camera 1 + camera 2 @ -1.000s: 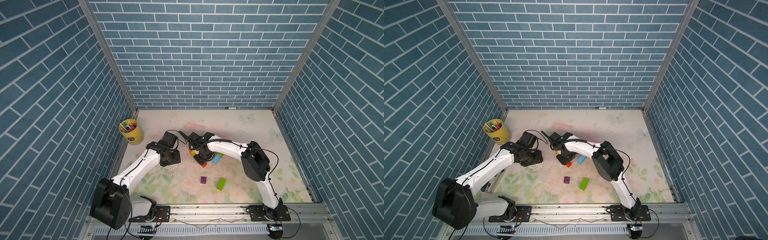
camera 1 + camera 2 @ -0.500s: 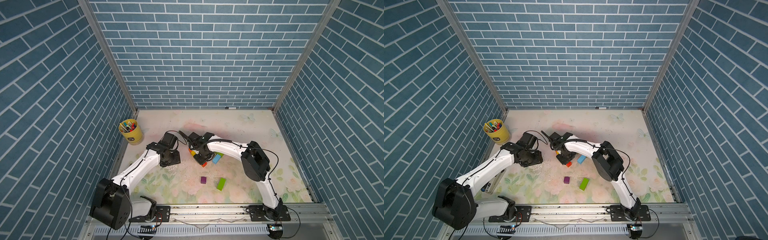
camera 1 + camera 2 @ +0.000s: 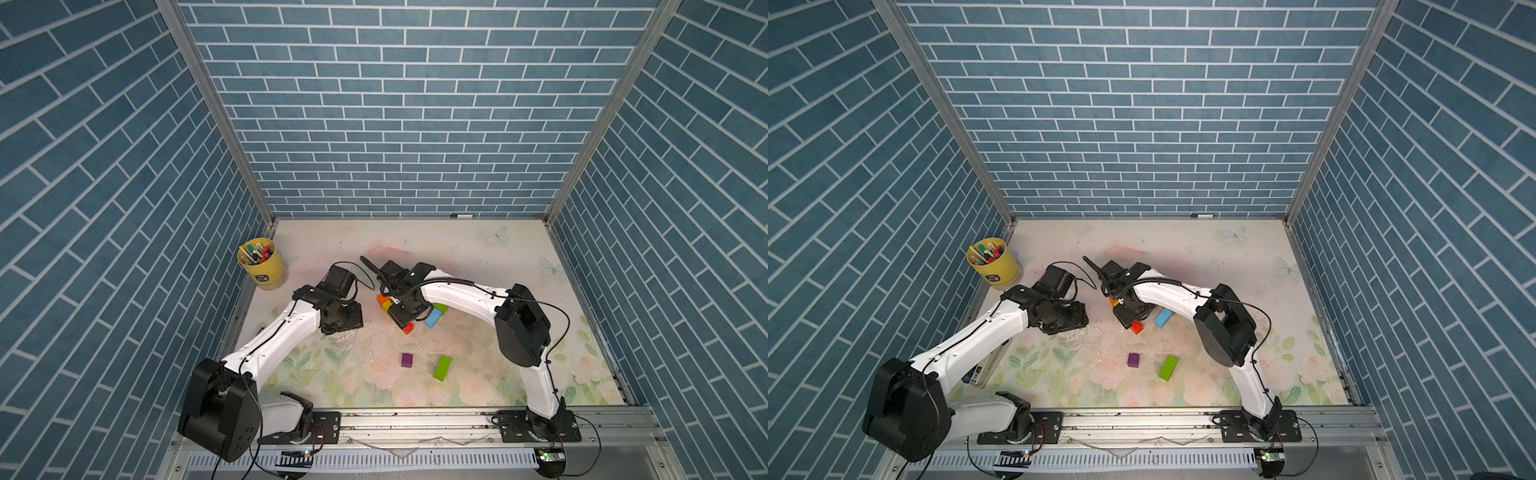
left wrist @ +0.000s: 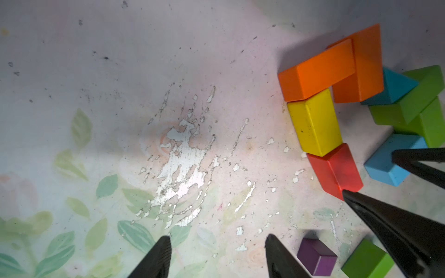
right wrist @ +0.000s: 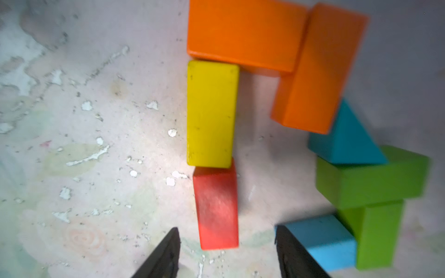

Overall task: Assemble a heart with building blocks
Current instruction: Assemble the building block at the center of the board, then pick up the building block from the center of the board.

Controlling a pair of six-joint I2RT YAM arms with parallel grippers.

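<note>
Right wrist view: your right gripper (image 5: 225, 227) stands open and empty, straddling the free end of the red brick (image 5: 216, 207).
That brick's long axis runs straight away from the jaws, and its far end touches the yellow brick (image 5: 212, 113). Beyond the red brick's free end, well apart, sits the purple cube (image 3: 407, 360), probably next; your right gripper looks nearer it. Your left gripper (image 4: 217, 236) hangs open and empty to one side of the red brick, over a scuffed floral mat (image 3: 457, 257) between blue brick-patterned walls (image 3: 374, 124).

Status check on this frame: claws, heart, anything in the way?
Left claw open, empty. Right claw open, astride red brick end. Heart incomplete; purple cube and one green brick loose. Nothing blocking.
</note>
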